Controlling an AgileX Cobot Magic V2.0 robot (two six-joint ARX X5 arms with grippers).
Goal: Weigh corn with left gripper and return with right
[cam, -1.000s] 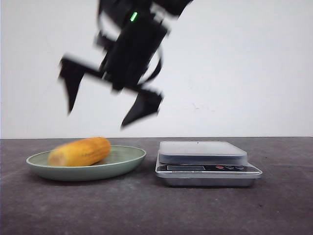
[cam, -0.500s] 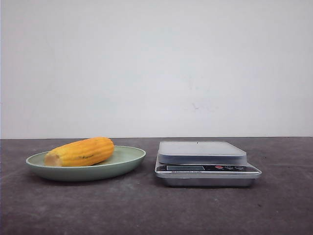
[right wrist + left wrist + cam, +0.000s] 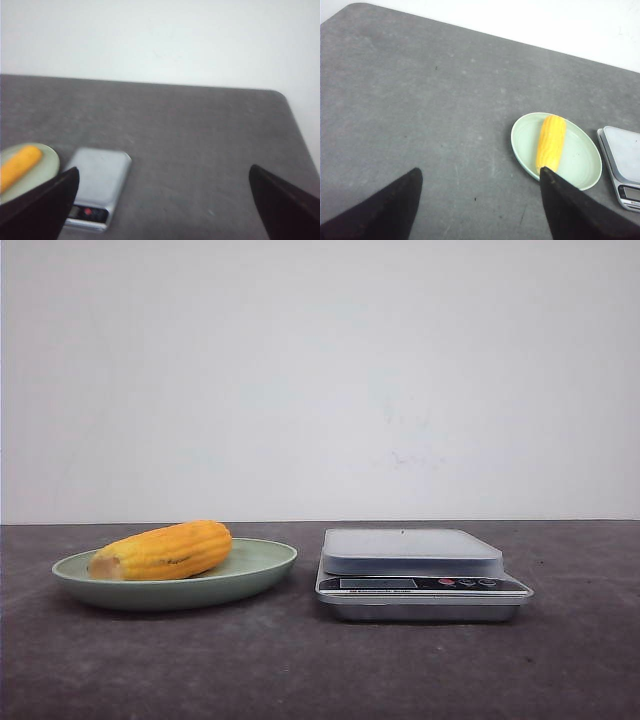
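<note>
The yellow-orange corn (image 3: pixel 162 551) lies on its side on the green plate (image 3: pixel 250 570), pale cut end to the left; the left wrist view also shows the corn (image 3: pixel 551 142) on the plate (image 3: pixel 580 160). Beside the plate stands a silver scale (image 3: pixel 420 573) with a bare platform. High above the table, my left gripper (image 3: pixel 479 172) is open and holds nothing, one fingertip (image 3: pixel 555 192) overlapping the corn's near end in that view. My right gripper (image 3: pixel 164 172) is open wide and holds nothing, well above the scale (image 3: pixel 98 192). Neither gripper shows in the front view.
The dark grey table (image 3: pixel 300 670) ends at a white wall behind. Its rounded far corners show in the wrist views (image 3: pixel 355 7) (image 3: pixel 280 95). The scale's display and red button (image 3: pixel 88 212) face the front.
A few seconds ago an open black gripper hung blurred above the plate and scale in the front view; it has since gone up out of that view. The corn has settled still on the plate.
</note>
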